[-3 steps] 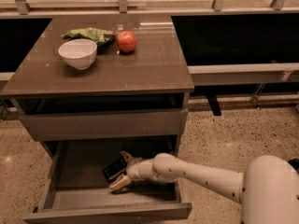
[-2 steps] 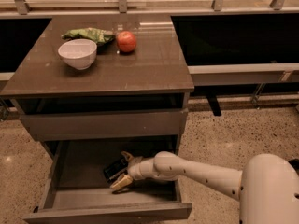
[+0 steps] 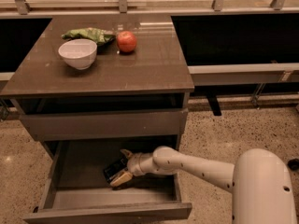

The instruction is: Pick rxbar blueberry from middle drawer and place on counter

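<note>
Small flat dark blue-black wrapped snack bar point(image 3: 112, 170) lies in pulled-out grey-brown middle drawer point(image 3: 107, 212), spot unchanged from earlier frame. Pale gripper point(image 3: 119, 168) same place, fingers point(image 3: 119, 179) parted, straddling bar, no visible clamp. Glossy dark brown counter point(image 3: 145, 66) above.

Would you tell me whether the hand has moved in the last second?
No. The hand stays by the rxbar blueberry, equally far behind the front of the middle drawer.

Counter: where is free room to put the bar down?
Bare: the counter right of the apple and in front of the white bowl. Crowded: back-left, around the green snack bag. The gripper is in the middle drawer.
</note>
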